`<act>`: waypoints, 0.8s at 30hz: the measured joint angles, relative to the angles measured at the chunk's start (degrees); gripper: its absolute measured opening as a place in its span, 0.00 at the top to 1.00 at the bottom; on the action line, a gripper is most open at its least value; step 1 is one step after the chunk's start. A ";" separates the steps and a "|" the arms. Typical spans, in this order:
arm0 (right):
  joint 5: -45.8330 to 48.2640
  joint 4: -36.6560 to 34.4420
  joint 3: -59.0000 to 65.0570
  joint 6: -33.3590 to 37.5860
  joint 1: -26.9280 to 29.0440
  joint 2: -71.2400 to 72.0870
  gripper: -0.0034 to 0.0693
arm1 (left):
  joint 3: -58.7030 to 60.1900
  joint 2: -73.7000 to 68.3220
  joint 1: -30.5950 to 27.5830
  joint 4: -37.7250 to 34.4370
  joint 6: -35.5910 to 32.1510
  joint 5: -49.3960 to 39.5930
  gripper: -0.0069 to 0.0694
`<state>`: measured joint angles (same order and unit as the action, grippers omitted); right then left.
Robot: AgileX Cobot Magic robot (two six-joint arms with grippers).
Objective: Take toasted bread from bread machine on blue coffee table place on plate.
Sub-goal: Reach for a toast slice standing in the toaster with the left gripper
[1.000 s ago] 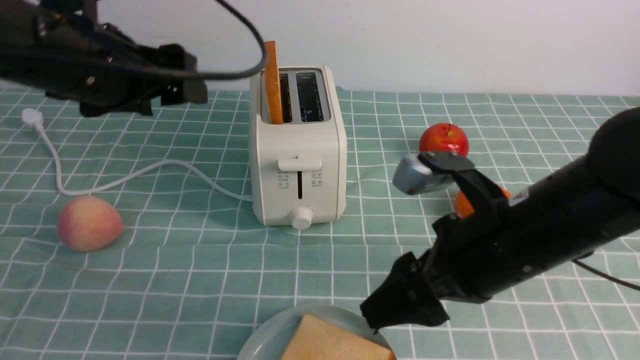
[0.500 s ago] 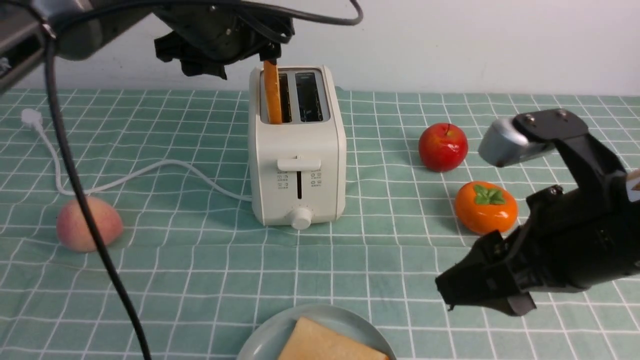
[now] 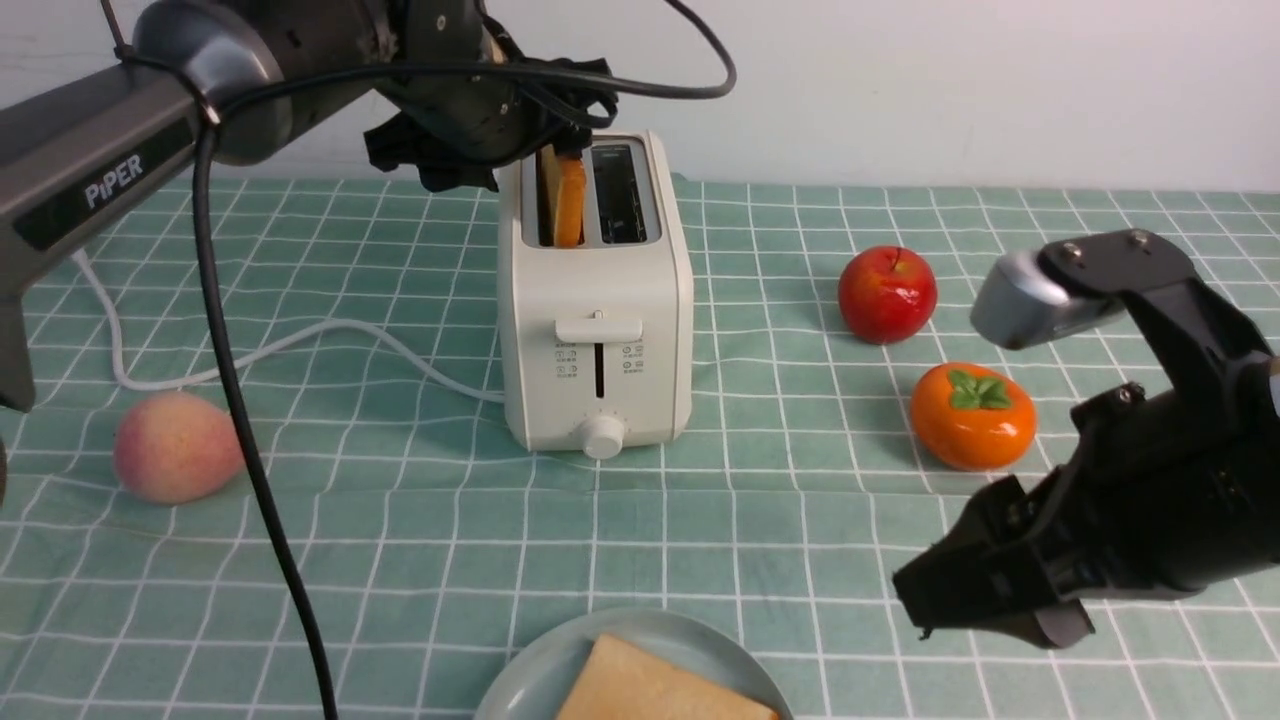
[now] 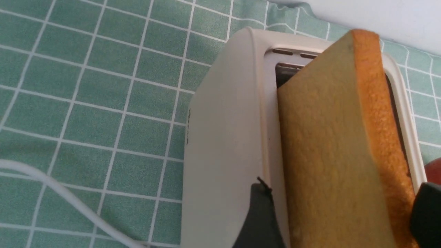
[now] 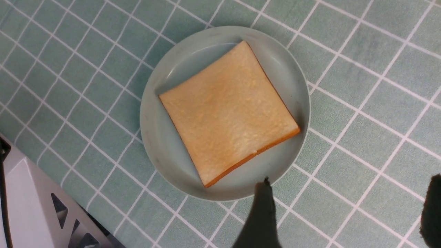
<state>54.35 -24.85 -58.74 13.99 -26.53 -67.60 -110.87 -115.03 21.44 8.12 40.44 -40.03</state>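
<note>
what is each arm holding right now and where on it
Left gripper: jaws open, straddling the toast slice across its two faces at the top edge, not gripping it yet, slice standing in the bread machine. Right gripper: open, nothing held.

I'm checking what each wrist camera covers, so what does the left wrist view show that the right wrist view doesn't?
Only the left wrist view: the boxy cream-white toaster, a golden square toast slice standing in its slot, the white cord, and the left end effector straddling that slice; contact is unclear. Only the right wrist view: the round pale blue-green plate with a second pale toast slice lying flat on it, and the open right end effector, holding nothing. Both: the teal-green checked tablecloth.
</note>
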 joint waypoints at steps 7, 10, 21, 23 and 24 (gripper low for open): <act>0.24 0.00 0.00 0.00 0.00 0.06 0.17 | 0.00 1.00 0.00 0.00 -0.84 -1.34 0.23; 0.24 0.00 0.00 0.00 0.00 0.06 0.17 | 0.00 1.60 0.00 -0.22 -0.84 -1.67 0.23; 0.61 0.08 0.00 0.00 0.00 0.06 0.17 | 0.00 1.66 0.00 -4.37 -0.84 -1.23 0.23; 0.61 0.02 0.00 0.00 0.00 0.06 0.17 | 0.00 1.22 0.00 -4.37 -0.84 -0.92 0.23; 0.66 0.02 0.00 0.00 0.00 0.06 0.17 | 0.00 0.89 0.00 -4.37 -0.84 -0.87 0.23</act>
<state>55.01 -24.82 -58.74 13.99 -26.53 -67.54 -110.87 -114.14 21.44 3.74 39.60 -40.90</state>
